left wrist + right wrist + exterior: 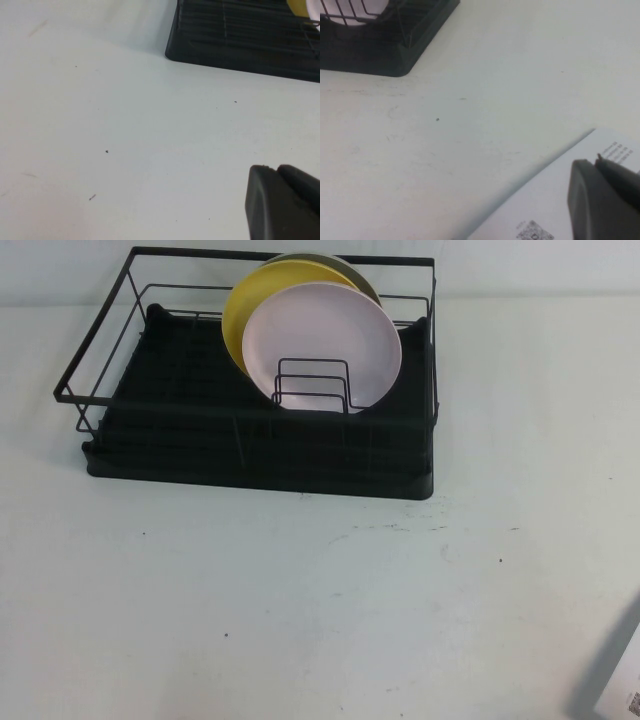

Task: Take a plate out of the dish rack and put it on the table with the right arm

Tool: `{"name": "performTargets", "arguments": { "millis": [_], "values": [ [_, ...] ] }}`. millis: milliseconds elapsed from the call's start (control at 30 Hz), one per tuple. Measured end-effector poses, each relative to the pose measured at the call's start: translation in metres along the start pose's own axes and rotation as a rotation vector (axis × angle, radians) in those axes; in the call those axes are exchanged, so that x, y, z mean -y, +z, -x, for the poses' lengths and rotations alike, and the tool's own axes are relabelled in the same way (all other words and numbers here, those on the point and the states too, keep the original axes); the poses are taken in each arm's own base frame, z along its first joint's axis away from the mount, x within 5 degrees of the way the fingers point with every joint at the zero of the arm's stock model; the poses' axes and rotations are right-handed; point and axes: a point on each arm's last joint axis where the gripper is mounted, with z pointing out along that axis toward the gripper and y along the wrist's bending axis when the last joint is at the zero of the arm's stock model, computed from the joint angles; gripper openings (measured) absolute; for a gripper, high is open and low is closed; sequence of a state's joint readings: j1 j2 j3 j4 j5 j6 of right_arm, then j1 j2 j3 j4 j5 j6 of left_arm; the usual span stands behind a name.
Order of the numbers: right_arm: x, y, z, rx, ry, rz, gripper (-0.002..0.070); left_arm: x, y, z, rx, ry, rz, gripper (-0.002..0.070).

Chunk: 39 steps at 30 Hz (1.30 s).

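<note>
Pink plate (pixel 325 345) is standing upright in the dish rack (pixel 250 455), frontmost, leaning against the yellow plate (pixel 250 305). I'm holding my right gripper (pixel 605 200) low over the table (pixel 300 610), above a printed sheet (pixel 555 210). Left gripper (pixel 282 200) is sitting well in front of the rack. Both claws are shut; nothing visibly held.

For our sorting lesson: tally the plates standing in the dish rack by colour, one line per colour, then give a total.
Pale pink plate: 1
Yellow plate: 1
Olive-grey plate: 1
Total: 3 plates in the dish rack
Left gripper and right gripper hang over the table, away from them.
</note>
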<state>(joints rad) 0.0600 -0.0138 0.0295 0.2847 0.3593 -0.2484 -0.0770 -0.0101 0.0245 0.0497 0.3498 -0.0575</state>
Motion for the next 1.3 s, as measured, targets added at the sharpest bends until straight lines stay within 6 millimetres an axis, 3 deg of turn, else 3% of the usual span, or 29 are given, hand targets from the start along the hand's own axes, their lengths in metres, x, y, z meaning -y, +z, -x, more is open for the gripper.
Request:
{"name": "performTargets", "arguments": {
  "millis": [200,433,900,1100,1300],
  "values": [
    [-0.004,-0.001,0.009,0.095,0.243,0.059,-0.0018,0.0,0.0,0.0,0.0,0.0,0.0,-0.0004],
    [-0.003,-0.003,0.023,0.238,0.649,0.114,-0.0018,0.0,0.0,0.0,0.0,0.0,0.0,-0.0004],
    [-0.004,-0.004,0.031,0.231,0.744,0.141,-0.0018,0.0,0.0,0.0,0.0,0.0,0.0,-0.0004],
    [-0.016,0.006,0.088,0.04,0.557,0.188,-0.0018,0.0,0.0,0.0,0.0,0.0,0.0,-0.0004],
    [-0.023,0.06,0.151,-0.21,0.349,0.266,-0.0018,0.0,0.0,0.0,0.0,0.0,0.0,-0.0004]
  ]
}}
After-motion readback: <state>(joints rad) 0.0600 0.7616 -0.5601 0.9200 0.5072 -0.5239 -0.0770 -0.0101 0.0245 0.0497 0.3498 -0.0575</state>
